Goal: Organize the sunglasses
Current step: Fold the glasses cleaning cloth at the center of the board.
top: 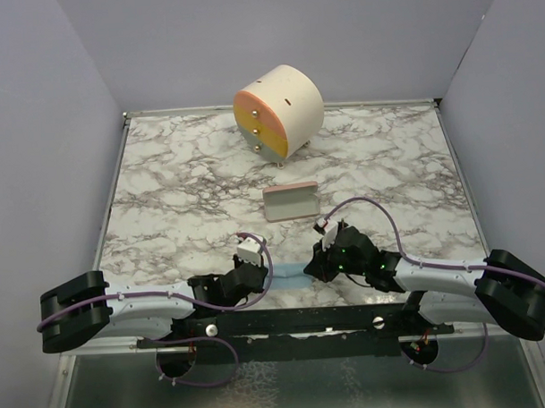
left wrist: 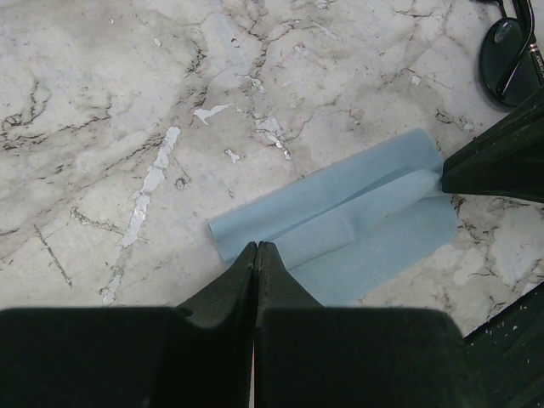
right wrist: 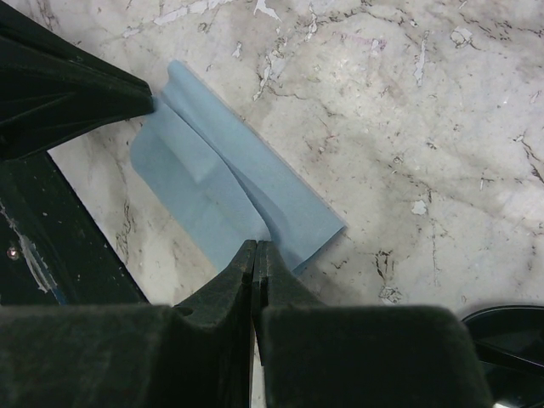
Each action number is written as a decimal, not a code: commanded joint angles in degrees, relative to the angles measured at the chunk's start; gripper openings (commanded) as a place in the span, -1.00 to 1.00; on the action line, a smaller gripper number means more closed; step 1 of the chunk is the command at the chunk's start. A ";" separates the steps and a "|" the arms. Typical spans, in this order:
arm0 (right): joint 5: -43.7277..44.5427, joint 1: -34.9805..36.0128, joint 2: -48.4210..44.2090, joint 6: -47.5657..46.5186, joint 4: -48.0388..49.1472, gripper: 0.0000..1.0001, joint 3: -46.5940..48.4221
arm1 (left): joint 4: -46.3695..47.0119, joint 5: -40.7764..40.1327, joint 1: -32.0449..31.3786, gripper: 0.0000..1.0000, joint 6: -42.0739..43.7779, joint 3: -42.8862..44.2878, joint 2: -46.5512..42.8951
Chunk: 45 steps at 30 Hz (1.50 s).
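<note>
My left hand (left wrist: 257, 246) is closed, pinching one end of the light blue cloth (left wrist: 357, 221). My right hand (right wrist: 255, 245) is closed on the opposite end. The cloth lies creased on the marble bench (top: 165, 190) between them. The sunglasses (left wrist: 510, 51) rest on the bench just beside my right hand. Farther off are a pink glasses case (top: 290, 203), then a round drawer cabinet (top: 278, 110).
</note>
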 commanded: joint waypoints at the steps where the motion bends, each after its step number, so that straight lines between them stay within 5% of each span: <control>1: 0.58 0.47 -0.52 0.79 -0.42 -0.98 -0.54 | 0.50 -1.08 -0.69 -1.00 -0.80 -0.22 0.16; 30: 0.80 0.54 -2.45 2.22 -1.01 -0.96 -1.78 | 0.33 -1.58 -2.91 -1.00 -2.99 -1.19 0.47; 45: -0.10 1.06 -2.74 2.67 -0.66 -0.72 -2.32 | -0.22 -2.13 -4.39 -0.98 -4.14 -1.73 -0.11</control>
